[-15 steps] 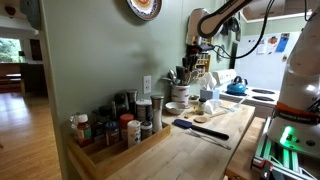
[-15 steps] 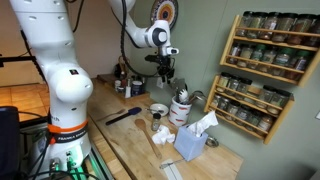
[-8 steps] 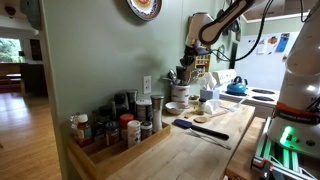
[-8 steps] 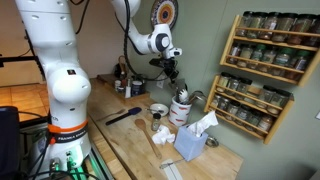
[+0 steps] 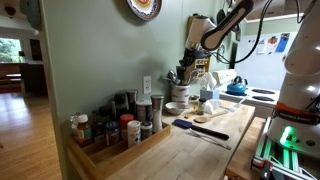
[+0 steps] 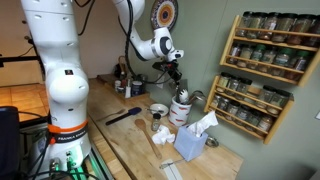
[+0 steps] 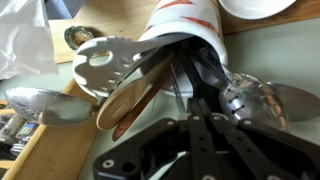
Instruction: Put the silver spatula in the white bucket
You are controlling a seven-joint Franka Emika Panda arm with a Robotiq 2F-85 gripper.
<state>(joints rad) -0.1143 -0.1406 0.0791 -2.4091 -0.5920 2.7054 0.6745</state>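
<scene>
Utensils are crowded into the white bucket point(image 7: 190, 20), which is marked with red stripes on its side and seen from above in the wrist view. At the left of its mouth the slotted grey head of a pasta server point(image 7: 105, 55) leans outward over the rim; its handle is lost among the dark handles inside. Beside it a wooden spoon point(image 7: 130, 100) juts out of the same bucket, and a shiny metal spoon point(image 7: 45, 105) lies lower left, though whether it sits in the bucket cannot be told.

The gripper point(image 7: 205, 100) is held directly over the bucket's mouth, its black fingers drawn close together among the dark handles. Whether anything is pinched between the jaws cannot be told.

In both exterior views the gripper point(image 5: 190, 52) point(image 6: 176, 72) is seen just above the utensil tops, with the bucket point(image 6: 181, 110) point(image 5: 181, 90) standing upright on the wooden counter near the wall. A low white bowl point(image 6: 158, 108) sits just beside it. A dark spatula point(image 6: 124, 116) lies flat on the counter, well apart from the bucket. A tissue box point(image 6: 192, 143) stands in front with a tissue drawn up from it. Jars are ranked in a wall rack point(image 6: 262, 50) and in a counter spice rack point(image 5: 105, 135).
</scene>
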